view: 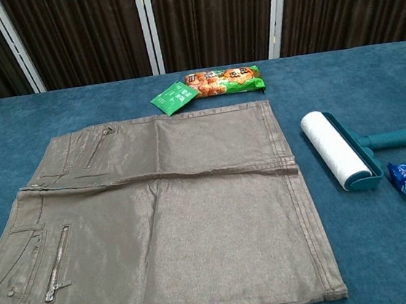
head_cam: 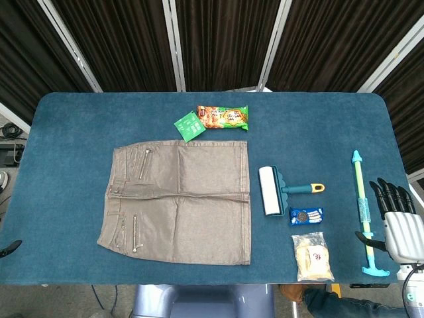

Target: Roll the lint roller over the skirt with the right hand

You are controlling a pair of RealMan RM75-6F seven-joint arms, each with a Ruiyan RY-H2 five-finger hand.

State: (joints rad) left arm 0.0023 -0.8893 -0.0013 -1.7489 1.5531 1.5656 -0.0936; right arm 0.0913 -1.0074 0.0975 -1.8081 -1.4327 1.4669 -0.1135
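A grey-brown skirt [head_cam: 179, 199] [view: 166, 215] lies flat on the blue table, waistband to the left. Just right of its hem lies the lint roller [head_cam: 271, 191] [view: 337, 150], white roll in a teal frame, its teal and orange handle [head_cam: 306, 189] [view: 398, 136] pointing right. My right hand [head_cam: 397, 222] hovers at the table's right edge, fingers apart and pointing away, holding nothing, well to the right of the roller. At the far left edge only a dark tip of my left hand [head_cam: 9, 248] shows. The chest view shows neither hand.
Two snack packets [head_cam: 224, 117] [head_cam: 189, 126] lie beyond the skirt. A blue cookie pack [head_cam: 306, 216] and a clear bag [head_cam: 312, 256] sit below the roller's handle. A long teal and yellow tool [head_cam: 364, 212] lies between the roller and my right hand.
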